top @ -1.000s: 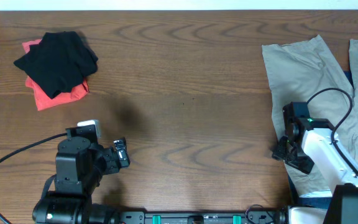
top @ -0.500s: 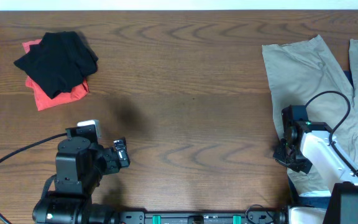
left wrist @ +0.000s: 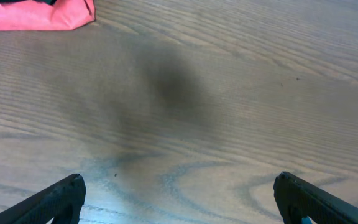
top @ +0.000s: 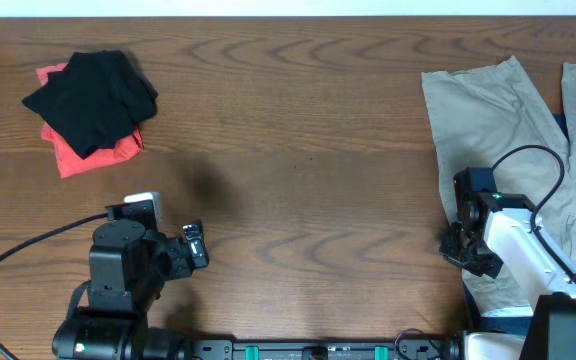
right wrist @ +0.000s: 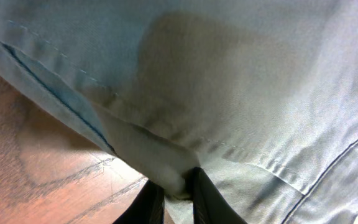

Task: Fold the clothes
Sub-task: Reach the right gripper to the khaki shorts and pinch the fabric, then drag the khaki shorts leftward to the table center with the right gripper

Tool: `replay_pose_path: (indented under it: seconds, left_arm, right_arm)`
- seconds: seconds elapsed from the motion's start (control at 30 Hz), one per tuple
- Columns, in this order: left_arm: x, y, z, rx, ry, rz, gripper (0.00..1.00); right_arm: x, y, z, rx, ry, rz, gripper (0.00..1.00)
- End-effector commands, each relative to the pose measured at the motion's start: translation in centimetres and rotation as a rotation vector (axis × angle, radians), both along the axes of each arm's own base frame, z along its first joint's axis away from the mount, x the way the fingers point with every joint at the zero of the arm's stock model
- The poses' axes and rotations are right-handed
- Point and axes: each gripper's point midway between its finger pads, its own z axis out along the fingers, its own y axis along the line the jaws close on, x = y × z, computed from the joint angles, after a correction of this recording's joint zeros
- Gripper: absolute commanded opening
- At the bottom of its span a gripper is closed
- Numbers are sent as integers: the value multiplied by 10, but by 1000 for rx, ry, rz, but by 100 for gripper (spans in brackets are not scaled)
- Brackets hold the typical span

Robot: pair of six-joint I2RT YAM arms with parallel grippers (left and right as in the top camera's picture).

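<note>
Overhead and wrist views, two-arm folding station. Against the frame one second earlier, the right gripper point(top: 458, 245) has dipped slightly and drawn its jaws together at the near edge of the khaki shorts point(top: 488, 110), and since the half-second frame it has barely moved; the left gripper point(top: 196, 245), the shorts and the pile at far left lie as before.

Count: two arms, each trailing one black cable; three garments plainly seen; one wooden table point(top: 308, 120).

Garments: one pair of khaki shorts, spread at the right side of the table with two legs running toward the far edge; one dark garment point(top: 93, 100) lying crumpled on one red garment point(top: 88, 155) at far left, well apart from the shorts; a thin dark-blue strip point(top: 561, 122) shows between the two khaki legs, its nature not determinable.

Right gripper point(right wrist: 176, 186): jaws drawn close together, pinching a raised fold of the shorts point(right wrist: 229, 74) at their stitched edge, just above the wood.

Left gripper point(left wrist: 179, 193): fingers spread wide, holding nothing, above bare wood; a corner of the red garment point(left wrist: 36, 15) lies at the top left of its view.

Markings on the arms are too small to read.
</note>
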Motion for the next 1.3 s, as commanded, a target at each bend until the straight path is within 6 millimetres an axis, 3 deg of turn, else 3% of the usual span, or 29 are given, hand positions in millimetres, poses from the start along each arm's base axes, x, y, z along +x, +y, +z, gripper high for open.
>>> replay_pose_path:
  seconds: [0.0,0.37,0.6,0.77,1.03,1.13,1.27]
  left_arm:
    - [3,-1,9,-9,-26,0,98]
    - [3,-1,10,-9,-29,0,98]
    - [3,-1,10,-9,-28,0,98]
    - [3,-1,10,-9,-28,0,98]
    - [3,-1,10,-9,-29,0,98]
    - [3,-1,10,-9,-29,0,98]
    - [4,-1,10,-9,-32,0,98]
  right_arm:
    - [9,4,6,8,-23,8,14]
    - [14,5,16,10,-42,12,14]
    - [12,5,17,10,-35,12,2]
    - [14,5,19,10,-39,12,1]
    - [30,12,49,55,-58,50,1]
    - [49,31,62,166,-114,126,1]
    - [89,95,94,516,-291,463,1]
